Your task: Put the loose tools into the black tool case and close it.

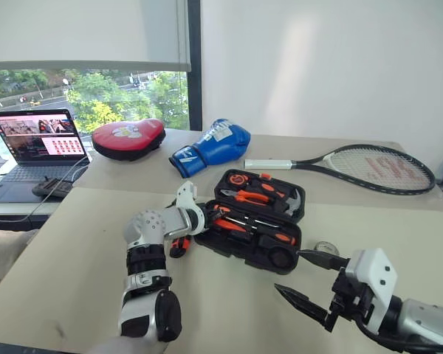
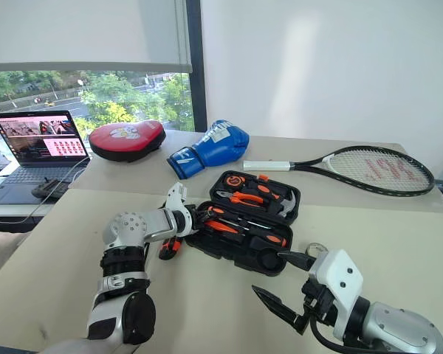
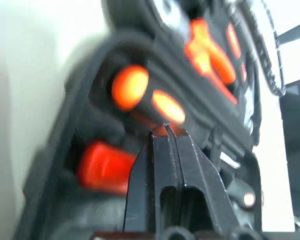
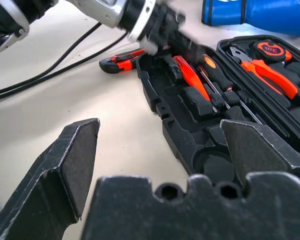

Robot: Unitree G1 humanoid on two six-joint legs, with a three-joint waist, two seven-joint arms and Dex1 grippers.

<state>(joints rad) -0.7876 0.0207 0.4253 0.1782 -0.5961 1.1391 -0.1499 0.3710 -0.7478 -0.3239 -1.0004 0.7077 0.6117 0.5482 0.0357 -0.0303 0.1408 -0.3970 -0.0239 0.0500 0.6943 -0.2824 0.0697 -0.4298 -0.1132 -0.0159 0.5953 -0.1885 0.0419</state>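
Black tool case (image 1: pixel 257 221) lying open mid-table, screwdrivers (image 4: pixel 192 75) slotted inside, utility knife (image 4: pixel 121 60) just beside its left edge. Left gripper (image 3: pixel 166 131) pressed together over the slots; right gripper (image 1: pixel 304 274) spread wide nearby.

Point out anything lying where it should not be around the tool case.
An orange-and-black utility knife lies loose on the table just outside the open black tool case, beside its left end, while the other tools sit in their slots. A small grey tape roll also sits on the table off the case's right side.
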